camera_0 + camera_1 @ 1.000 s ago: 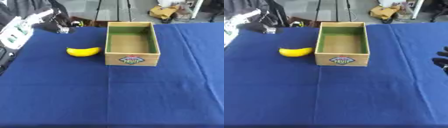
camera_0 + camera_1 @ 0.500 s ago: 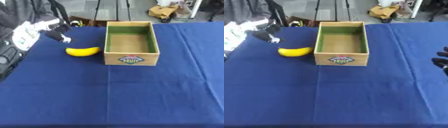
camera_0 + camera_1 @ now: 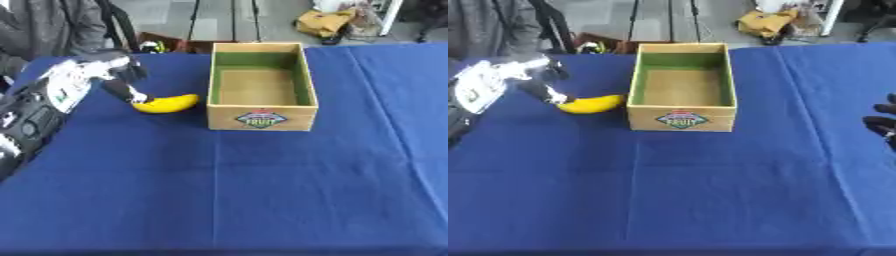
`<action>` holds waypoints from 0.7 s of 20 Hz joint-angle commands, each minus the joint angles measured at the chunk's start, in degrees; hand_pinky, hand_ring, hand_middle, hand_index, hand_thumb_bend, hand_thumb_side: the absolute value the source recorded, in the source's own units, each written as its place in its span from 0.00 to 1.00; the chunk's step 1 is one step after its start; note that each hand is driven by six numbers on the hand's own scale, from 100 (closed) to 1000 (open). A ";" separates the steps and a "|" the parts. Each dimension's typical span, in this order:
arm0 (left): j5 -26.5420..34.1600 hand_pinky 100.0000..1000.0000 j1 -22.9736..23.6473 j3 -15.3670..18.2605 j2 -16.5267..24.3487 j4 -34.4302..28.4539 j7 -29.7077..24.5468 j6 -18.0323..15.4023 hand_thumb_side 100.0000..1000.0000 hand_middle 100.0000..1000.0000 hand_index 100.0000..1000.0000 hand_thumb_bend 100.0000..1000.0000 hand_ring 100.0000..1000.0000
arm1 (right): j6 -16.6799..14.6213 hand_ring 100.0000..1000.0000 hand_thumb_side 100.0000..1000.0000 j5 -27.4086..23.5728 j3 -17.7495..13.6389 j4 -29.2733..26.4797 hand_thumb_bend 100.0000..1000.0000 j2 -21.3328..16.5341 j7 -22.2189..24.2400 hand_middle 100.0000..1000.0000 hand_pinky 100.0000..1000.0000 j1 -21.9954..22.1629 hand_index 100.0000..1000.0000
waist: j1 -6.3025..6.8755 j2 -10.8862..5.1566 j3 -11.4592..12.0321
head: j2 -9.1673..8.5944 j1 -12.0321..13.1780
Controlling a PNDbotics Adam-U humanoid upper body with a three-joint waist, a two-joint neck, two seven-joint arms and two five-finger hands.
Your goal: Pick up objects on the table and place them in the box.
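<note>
Left hand (image 3: 118, 80) lowered onto banana (image 3: 166, 103), box (image 3: 260, 85) beside it

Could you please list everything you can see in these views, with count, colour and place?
banana: one, yellow, lying on the cloth just left of the box.
box: one, tan wood with a green lining and a fruit label on its near wall, at the table's far middle; nothing shows inside it.
table: one, covered in a blue cloth, filling most of the view.
yellow bag: one, on the floor beyond the table's far right.
left hand: one, black and silver, at the banana's left end, fingertips down at it; I cannot tell if it grips.
right hand: one, black, only fingers showing at the right edge of the right eye view, away from the box.
</note>
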 commanded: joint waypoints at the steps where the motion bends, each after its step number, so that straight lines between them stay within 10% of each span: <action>1: -2.74 0.76 -1.11 1.64 0.65 -0.94 -0.01 -1.40 0.22 0.63 0.74 0.64 0.69 | -0.06 0.63 0.99 -0.08 -0.28 -0.82 0.00 -0.69 0.11 0.64 0.79 -0.58 0.77 | -0.04 -0.63 -0.06 | 0.34 0.09; 14: -13.33 0.80 0.04 5.13 -2.24 -1.24 -3.08 -5.92 0.25 0.68 0.76 0.63 0.75 | -0.01 0.63 1.00 -0.08 -0.34 -0.83 0.00 -0.54 0.09 0.64 0.79 -0.52 0.77 | 0.21 -0.63 -0.53 | 0.34 0.05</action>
